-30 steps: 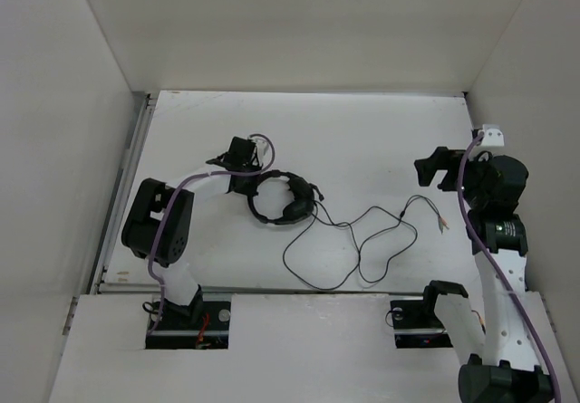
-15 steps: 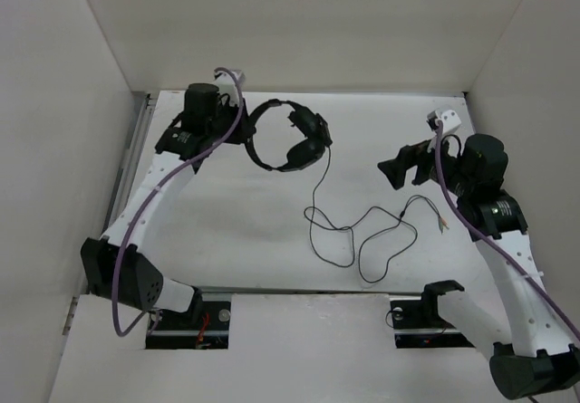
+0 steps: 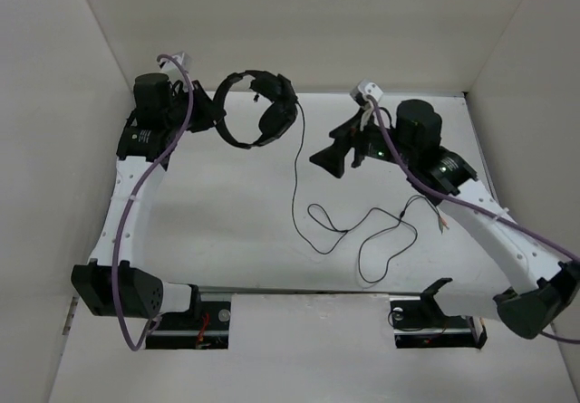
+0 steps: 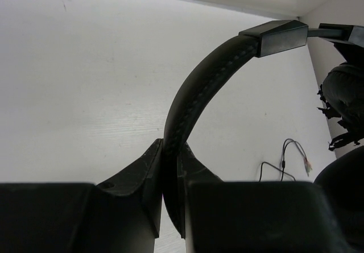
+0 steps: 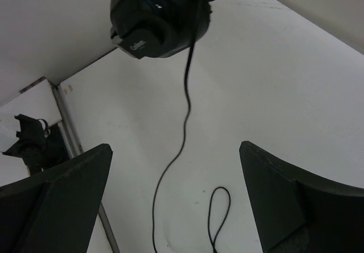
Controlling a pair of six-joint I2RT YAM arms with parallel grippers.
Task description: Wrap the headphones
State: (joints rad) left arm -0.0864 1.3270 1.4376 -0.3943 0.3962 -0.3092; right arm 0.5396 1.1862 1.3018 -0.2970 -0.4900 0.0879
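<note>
- The left gripper (image 3: pixel 207 113), in the upper left of the top view, is clamped on the headphones (image 3: pixel 256 109) and holds them above the table (image 3: pixel 227 231), in front of the back wall.
- In the left wrist view, the padded headband (image 4: pixel 196 94) is pinched between the two fingers and arcs up toward the upper right of the frame.
- The right gripper (image 3: pixel 328 160), right of centre in the top view, is spread wide and grips nothing; it points toward the headphones but is apart from them.
- In the right wrist view, an earcup (image 5: pixel 162 14) fills the top of the frame between the parted fingers.
- The thin cable (image 3: pixel 295 172) hangs from the headphones to the table and lies in loose loops at centre.
- Its plugs (image 3: pixel 442 223) rest on the table at mid-right.
</note>
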